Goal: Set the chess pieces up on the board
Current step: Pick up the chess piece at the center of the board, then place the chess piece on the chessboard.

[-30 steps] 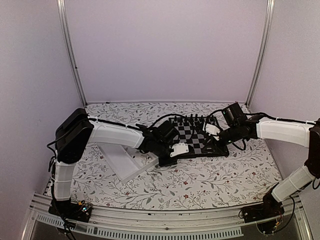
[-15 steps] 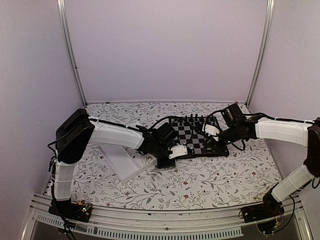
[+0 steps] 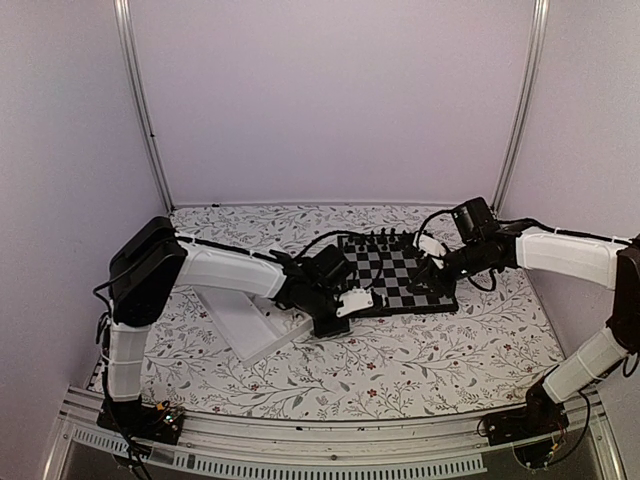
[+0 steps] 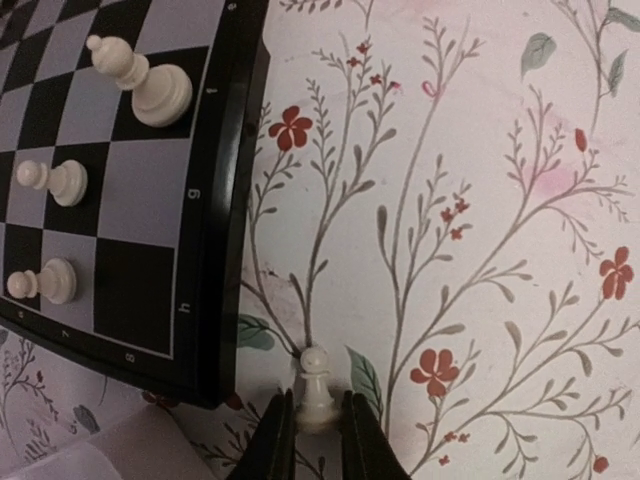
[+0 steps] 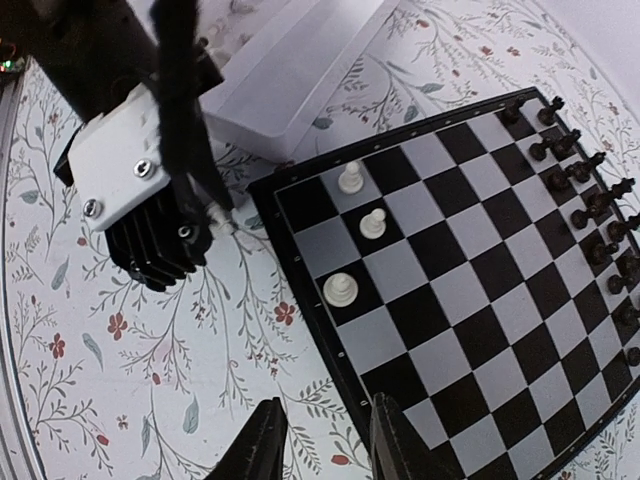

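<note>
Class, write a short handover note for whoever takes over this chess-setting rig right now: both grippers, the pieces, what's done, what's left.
Left gripper: shut on a white pawn standing on the tablecloth, just off the board corner.
Right gripper: open, empty, by the board's edge.
Done: three white pieces stand on the board near that corner; black pieces line the far side.
Left: place the held pawn, then the remaining white men, which are not in view.

Noted black and grey-white checks, black-bordered, on the board (image 4: pixel 140 200); white on the pawn (image 4: pixel 317 385) and other chess pieces (image 4: pixel 160 95); black chessmen (image 5: pixel 590 205); red flowers, grey-green sprigs on the pale tablecloth (image 4: pixel 500 150).
</note>
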